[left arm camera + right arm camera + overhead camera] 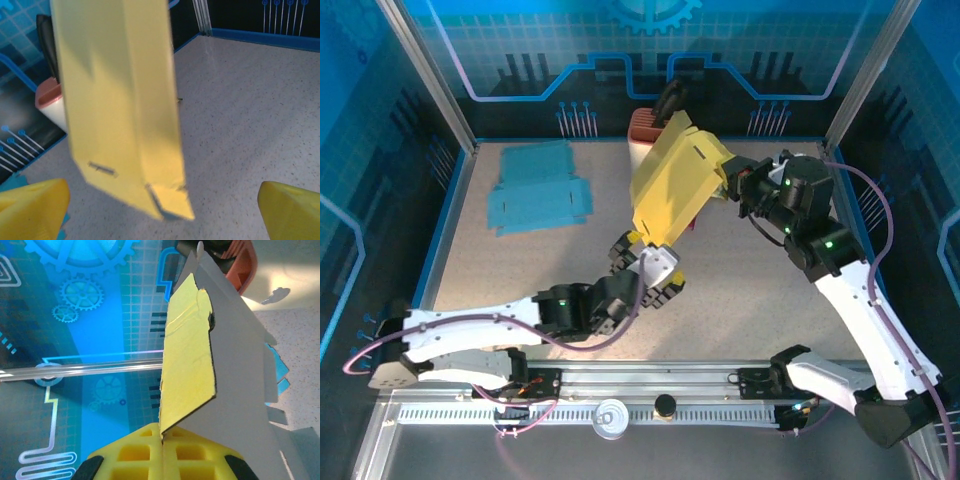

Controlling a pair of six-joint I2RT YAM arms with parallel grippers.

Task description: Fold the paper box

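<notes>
While the right fingers (pixel 145 457) are pressed together on one edge of the yellow box (pixel 672 185), they hold it off the bench (pixel 770 300), tilted, at the upper centre of the top view. From the right wrist that edge runs up from the closed yellow fingers at the bottom of the frame, with the box's yellow face on the left and its grey side on the right. The left fingers (pixel 35 210) are spread wide: one yellow tip sits in the lower left corner of the left wrist view and the other in the lower right, and the lower end of the box hangs between them and touches neither. In the top view the left fingers (pixel 625 247) lie just below the bottom end of the box, near the middle of the frame. A flat blue sheet (pixel 535 195) lies on the bench in the upper left, well apart from the box. A white tub (pixel 50 102) with a red rim stands behind the box at the far edge of the bench, partly hidden by it from above.
</notes>
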